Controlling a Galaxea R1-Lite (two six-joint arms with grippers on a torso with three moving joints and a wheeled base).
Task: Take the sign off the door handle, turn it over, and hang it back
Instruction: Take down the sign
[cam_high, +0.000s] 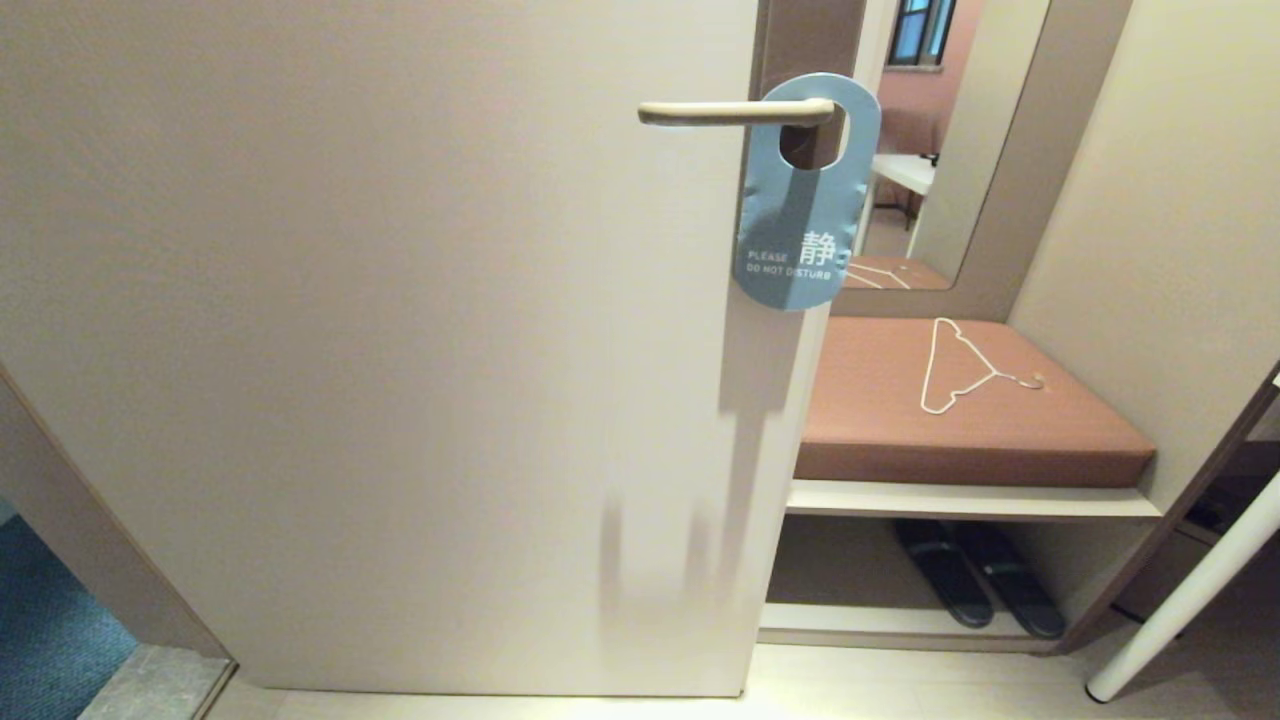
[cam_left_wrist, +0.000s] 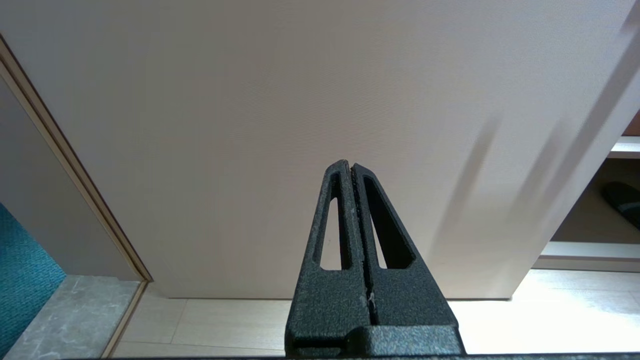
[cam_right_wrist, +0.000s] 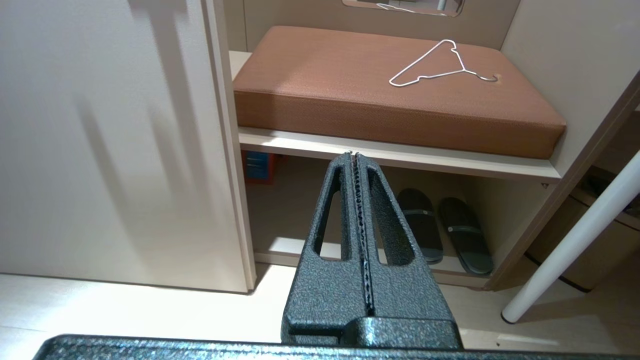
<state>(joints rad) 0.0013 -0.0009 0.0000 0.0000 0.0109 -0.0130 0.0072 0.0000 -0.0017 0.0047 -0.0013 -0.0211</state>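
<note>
The sign (cam_high: 800, 215) hangs by its oval hole on the door handle (cam_high: 735, 111), blue "PLEASE DO NOT DISTURB" face towards me, at the door's right edge in the head view. Neither gripper shows in the head view. My left gripper (cam_left_wrist: 349, 167) is shut and empty, low down, pointing at the lower part of the door. My right gripper (cam_right_wrist: 354, 156) is shut and empty, low down, pointing at the shelf under the bench, right of the door's edge. The sign and handle are out of both wrist views.
The beige door (cam_high: 380, 330) fills the left and middle. To its right is a brown cushioned bench (cam_high: 960, 420) with a white wire clothes hanger (cam_high: 955, 365), dark slippers (cam_high: 985, 585) on the shelf below, a mirror (cam_high: 950, 130) behind, and a slanted white pole (cam_high: 1190, 590) at right.
</note>
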